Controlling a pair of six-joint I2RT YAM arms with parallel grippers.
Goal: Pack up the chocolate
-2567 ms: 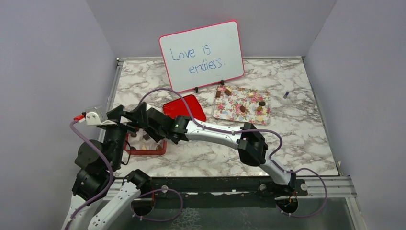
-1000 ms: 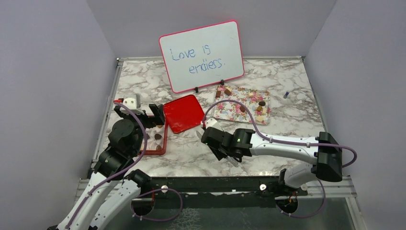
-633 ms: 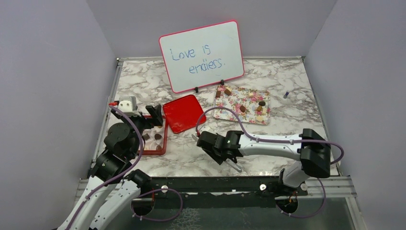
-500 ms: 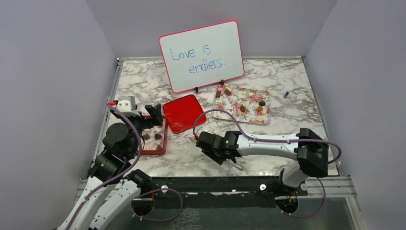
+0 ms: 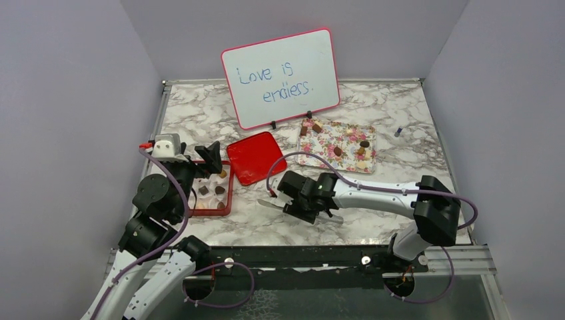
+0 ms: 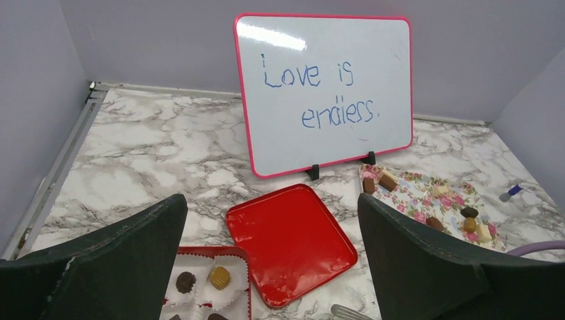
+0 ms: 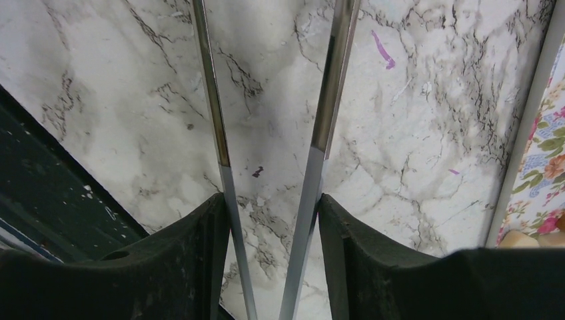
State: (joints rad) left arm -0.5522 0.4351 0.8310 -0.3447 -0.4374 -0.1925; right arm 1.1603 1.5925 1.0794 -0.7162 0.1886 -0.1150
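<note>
Most of the chocolate [image 5: 338,151] lies scattered on the flowered tray [image 5: 320,160] toward the back right of the surface [image 5: 413,200]. A few pieces already sit in paper cups [image 6: 200,283] inside the red box [image 5: 202,213] on the left, so I judge much of the packing is ahead of you. The red lid [image 5: 256,158] lies flat between box and tray, leaving the cups reachable. Your right pincer [image 7: 270,203] is clamped on metal tongs [image 7: 318,133] over bare marble near the lid, their arms sprung apart against its fingers. The pieces look too small for bare fingers, which is likely why. The tongs' tips are out of the wrist view. Your left pincer [image 6: 270,203] hangs by the box, jaws wide apart and holding nothing, perhaps to steady it
</note>
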